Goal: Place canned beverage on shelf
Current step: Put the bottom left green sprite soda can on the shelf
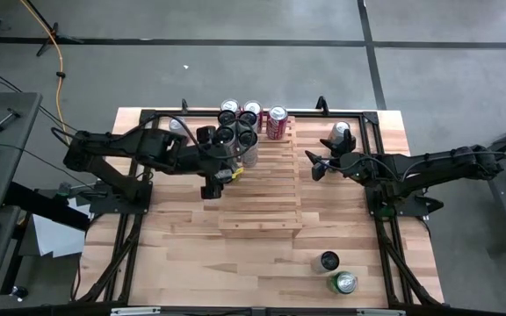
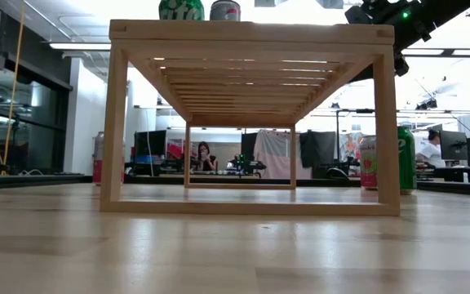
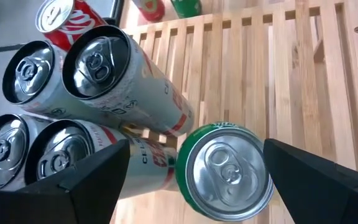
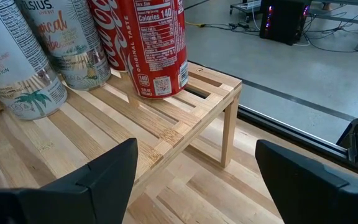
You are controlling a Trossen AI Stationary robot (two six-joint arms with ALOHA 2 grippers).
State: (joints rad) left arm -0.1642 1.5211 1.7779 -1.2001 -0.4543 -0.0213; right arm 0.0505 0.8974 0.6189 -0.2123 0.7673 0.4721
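The light-wood slatted shelf [image 1: 266,189] stands mid-table. Several tall silver cans [image 3: 98,68] and a red can [image 1: 277,116] stand on its far left part. A green can [image 3: 225,174] stands upright on the slats next to them. My left gripper [image 3: 194,180] is open above the shelf's left part [image 1: 235,163], one finger on either side of the green can and apart from it. My right gripper [image 1: 313,166] is open and empty just right of the shelf, and its wrist view [image 4: 194,180] looks at the shelf's corner and the red can [image 4: 154,43].
A can [image 1: 341,132] stands on the table by the right arm. Two more cans [image 1: 328,261] [image 1: 343,283] stand near the table's near right corner. The near half of the shelf [image 1: 257,215] is bare slats. Black frame rails [image 1: 385,237] run along the table's sides.
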